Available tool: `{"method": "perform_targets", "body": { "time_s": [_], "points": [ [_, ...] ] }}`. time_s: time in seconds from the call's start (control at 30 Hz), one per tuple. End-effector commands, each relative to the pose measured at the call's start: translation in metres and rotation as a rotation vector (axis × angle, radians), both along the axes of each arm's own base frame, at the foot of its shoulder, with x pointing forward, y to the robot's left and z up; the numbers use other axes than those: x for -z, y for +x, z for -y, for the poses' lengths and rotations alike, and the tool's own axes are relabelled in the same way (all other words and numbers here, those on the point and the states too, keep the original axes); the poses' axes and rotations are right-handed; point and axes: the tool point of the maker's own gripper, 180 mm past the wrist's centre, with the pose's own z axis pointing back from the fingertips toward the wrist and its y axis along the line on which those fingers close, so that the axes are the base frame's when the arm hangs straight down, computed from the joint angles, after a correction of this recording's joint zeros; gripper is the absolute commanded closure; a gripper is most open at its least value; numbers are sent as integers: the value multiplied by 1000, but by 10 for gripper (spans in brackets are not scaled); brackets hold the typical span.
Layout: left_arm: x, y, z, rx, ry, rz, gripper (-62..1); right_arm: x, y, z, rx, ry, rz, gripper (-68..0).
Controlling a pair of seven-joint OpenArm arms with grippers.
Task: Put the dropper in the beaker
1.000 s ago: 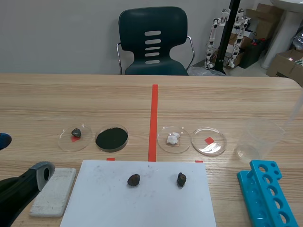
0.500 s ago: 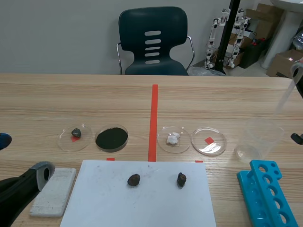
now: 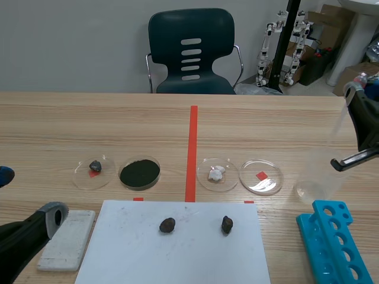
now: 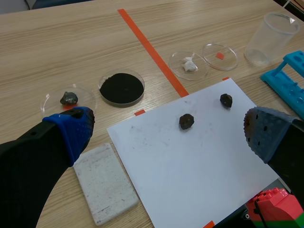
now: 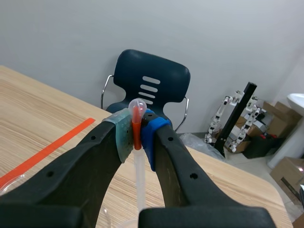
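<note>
A clear plastic dropper [image 5: 137,142] with an orange-red core in its bulb hangs tip down, pinched just under the bulb by my right gripper [image 5: 136,129]. In the scene view that gripper [image 3: 355,89] stands high at the far right, and the dropper's stem [image 3: 339,127] slants down toward the clear beaker [image 3: 323,171] below it. I cannot tell whether the tip is inside the rim. The beaker [image 4: 270,38] stands upright beside the blue rack. Low at the near left, my left gripper [image 4: 166,133] is open and holds nothing.
A blue test-tube rack [image 3: 337,242] lies just in front of the beaker. Several petri dishes [image 3: 262,176] line the table's middle, one with black powder [image 3: 140,172]. A white sheet [image 3: 172,248] carries two dark stones [image 3: 167,225]. A white block [image 3: 66,239] lies beside my left gripper.
My right arm has come in from the right edge, carrying the dropper leftward above the beaker. The left arm has not moved.
</note>
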Motion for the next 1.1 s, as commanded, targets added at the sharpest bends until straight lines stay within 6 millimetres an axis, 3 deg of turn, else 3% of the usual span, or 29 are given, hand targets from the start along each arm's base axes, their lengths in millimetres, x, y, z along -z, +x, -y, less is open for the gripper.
{"method": "perform_targets", "body": {
  "time_s": [0.0,0.57,0.87,1.07],
  "points": [
    [-9,2,1,-1,-15,26,-623,-6,3,3,0,1,25,-42],
    [-9,2,1,-3,-14,27,-623,65,19,6,3,23,-123,-42],
    [-9,3,1,-3,-14,27,-623,79,19,-9,-48,15,-157,-42],
    [-9,3,1,-3,-14,27,-623,83,19,-9,-41,7,-177,-42]
  ]
}}
